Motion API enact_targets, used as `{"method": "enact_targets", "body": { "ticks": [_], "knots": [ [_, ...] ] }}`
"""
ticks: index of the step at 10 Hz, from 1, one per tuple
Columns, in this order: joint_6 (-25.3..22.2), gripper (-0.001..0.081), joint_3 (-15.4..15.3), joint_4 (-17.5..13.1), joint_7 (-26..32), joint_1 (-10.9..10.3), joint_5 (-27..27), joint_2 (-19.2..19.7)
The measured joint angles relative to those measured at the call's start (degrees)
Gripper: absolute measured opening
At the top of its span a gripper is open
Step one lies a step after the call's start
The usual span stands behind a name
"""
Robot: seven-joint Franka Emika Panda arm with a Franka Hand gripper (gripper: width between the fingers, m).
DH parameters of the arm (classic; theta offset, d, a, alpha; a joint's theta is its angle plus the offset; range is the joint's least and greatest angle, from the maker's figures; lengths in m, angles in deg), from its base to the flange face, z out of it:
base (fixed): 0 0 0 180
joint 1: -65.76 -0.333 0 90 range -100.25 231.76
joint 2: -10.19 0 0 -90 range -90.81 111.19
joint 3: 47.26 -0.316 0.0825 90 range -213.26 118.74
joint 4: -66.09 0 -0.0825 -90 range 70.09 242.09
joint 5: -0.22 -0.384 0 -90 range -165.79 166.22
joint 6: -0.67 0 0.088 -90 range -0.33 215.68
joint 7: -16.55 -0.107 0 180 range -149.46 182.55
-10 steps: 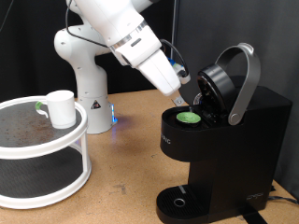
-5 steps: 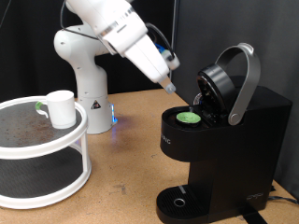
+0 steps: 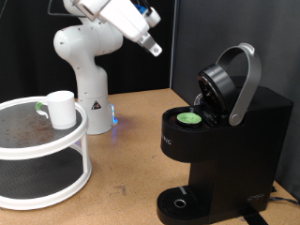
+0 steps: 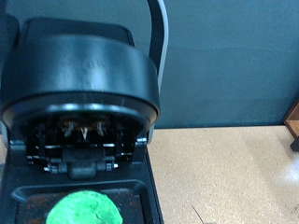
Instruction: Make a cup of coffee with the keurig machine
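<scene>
The black keurig machine (image 3: 225, 131) stands at the exterior view's right with its lid (image 3: 220, 89) raised and its silver handle up. A green-topped pod (image 3: 190, 118) sits in the open chamber. The wrist view shows the lid's underside (image 4: 79, 84) and the pod (image 4: 86, 209) below it. The white cup (image 3: 61, 108) stands on the top tier of a round white rack (image 3: 42, 192) at the exterior view's left. My gripper (image 3: 154, 49) is high in the air, up and to the left of the machine. Nothing shows between its fingers.
The white arm base (image 3: 84, 70) stands behind the rack, with a blue light at its foot. The wooden table (image 3: 131, 159) lies between rack and machine. The machine's round drip base (image 3: 183, 202) is at the bottom. A dark curtain forms the background.
My gripper has risen from just above the pod chamber and moved up and to the exterior view's left. The pod stays in the chamber. The cup and the lid have not moved.
</scene>
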State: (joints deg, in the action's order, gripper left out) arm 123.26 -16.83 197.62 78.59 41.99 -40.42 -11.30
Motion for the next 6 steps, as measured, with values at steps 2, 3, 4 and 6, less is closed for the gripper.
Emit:
{"method": "enact_targets", "body": {
  "ticks": [2, 3, 4, 6],
  "knots": [
    [-1.27, 0.0807, 0.34, -0.27, -0.31, 0.16, 0.03, -0.20],
    [-1.27, 0.0807, 0.37, -0.29, -0.27, -0.09, -1.32, -0.08],
    [-1.37, 0.0807, 0.38, -0.55, -0.29, -0.59, -3.72, 0.04],
    [-2.27, 0.0807, 0.16, -2.41, -0.91, -2.33, -7.83, 0.34]
  ]
}}
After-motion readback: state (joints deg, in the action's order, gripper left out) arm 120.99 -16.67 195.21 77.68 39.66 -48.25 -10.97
